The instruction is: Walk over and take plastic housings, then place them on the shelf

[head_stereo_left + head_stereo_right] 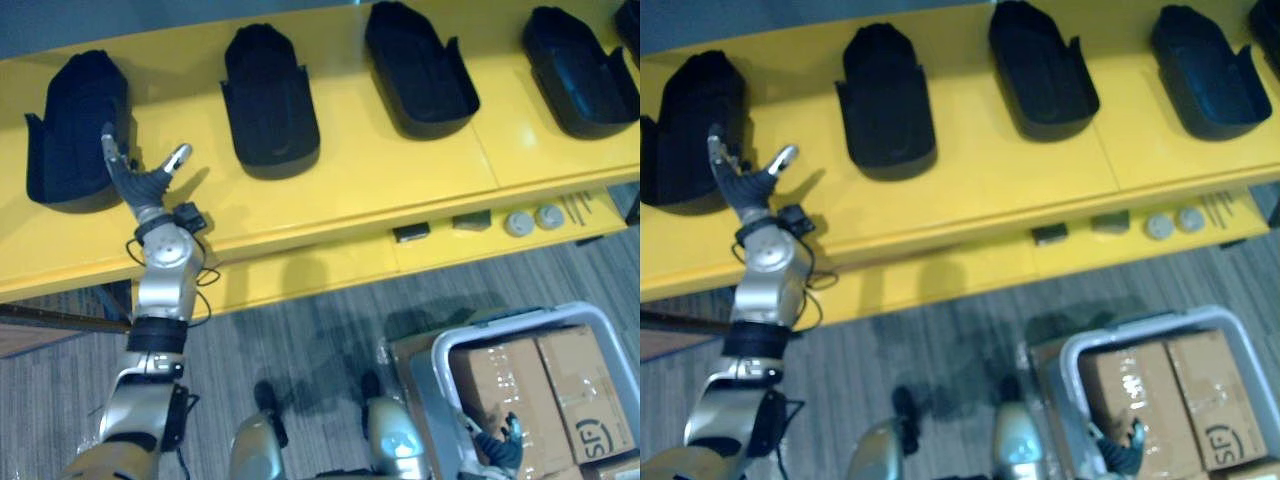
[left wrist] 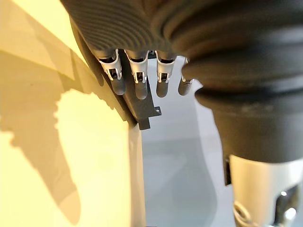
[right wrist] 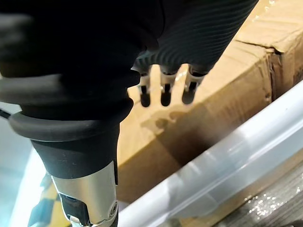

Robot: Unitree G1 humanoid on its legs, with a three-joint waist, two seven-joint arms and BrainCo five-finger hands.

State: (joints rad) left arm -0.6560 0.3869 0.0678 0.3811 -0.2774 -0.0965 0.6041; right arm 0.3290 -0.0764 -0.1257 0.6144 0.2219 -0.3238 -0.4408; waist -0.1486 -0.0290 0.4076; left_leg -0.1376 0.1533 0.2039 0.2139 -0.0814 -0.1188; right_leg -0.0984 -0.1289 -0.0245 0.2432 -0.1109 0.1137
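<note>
Yellow shelf (image 1: 400, 170) is holding a row of plastic housings (image 1: 270, 100), left hand (image 1: 140, 185) hovering open by the left-end one, right hand (image 1: 500, 445) hanging relaxed over boxes (image 1: 545, 385).

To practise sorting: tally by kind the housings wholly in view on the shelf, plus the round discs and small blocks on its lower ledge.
Black housings: 4
Round discs: 2
Small blocks: 2
Total: 8
</note>
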